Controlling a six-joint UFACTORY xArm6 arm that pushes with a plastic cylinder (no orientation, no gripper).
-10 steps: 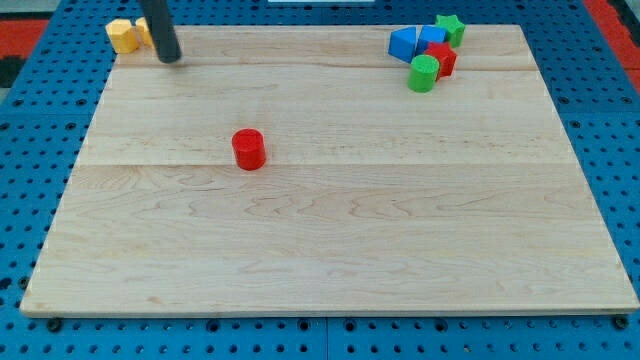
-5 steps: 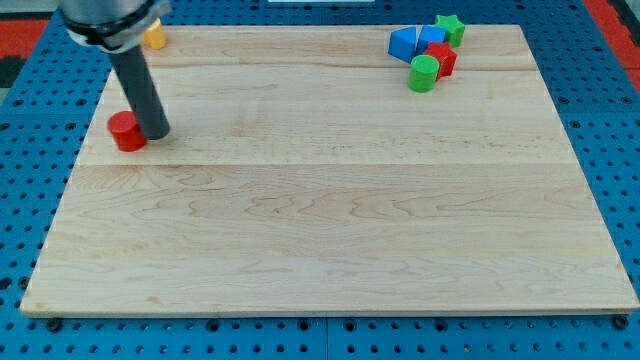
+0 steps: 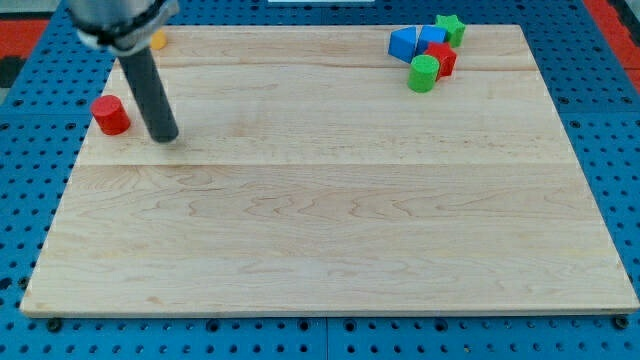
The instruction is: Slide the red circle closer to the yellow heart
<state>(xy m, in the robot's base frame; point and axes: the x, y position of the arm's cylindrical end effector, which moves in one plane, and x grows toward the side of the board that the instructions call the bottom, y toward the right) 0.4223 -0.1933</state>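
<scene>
Wooden board (image 3: 330, 200) fills the view on a blue pegboard (image 3: 610, 120), and my tip (image 3: 165, 137) sits planted near the left edge, a bare rod holding nothing. Red circle (image 3: 110, 115) stands just to the tip's left, apart from it, right at the board's rim. Up top, a yellow block (image 3: 157, 40) peeks out behind the rod, shape hidden.

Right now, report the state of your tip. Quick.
My tip: a bare rod, nothing to open or close, holding nothing. It rests on the board just to the view's right of the red circle, with a gap between them.
</scene>
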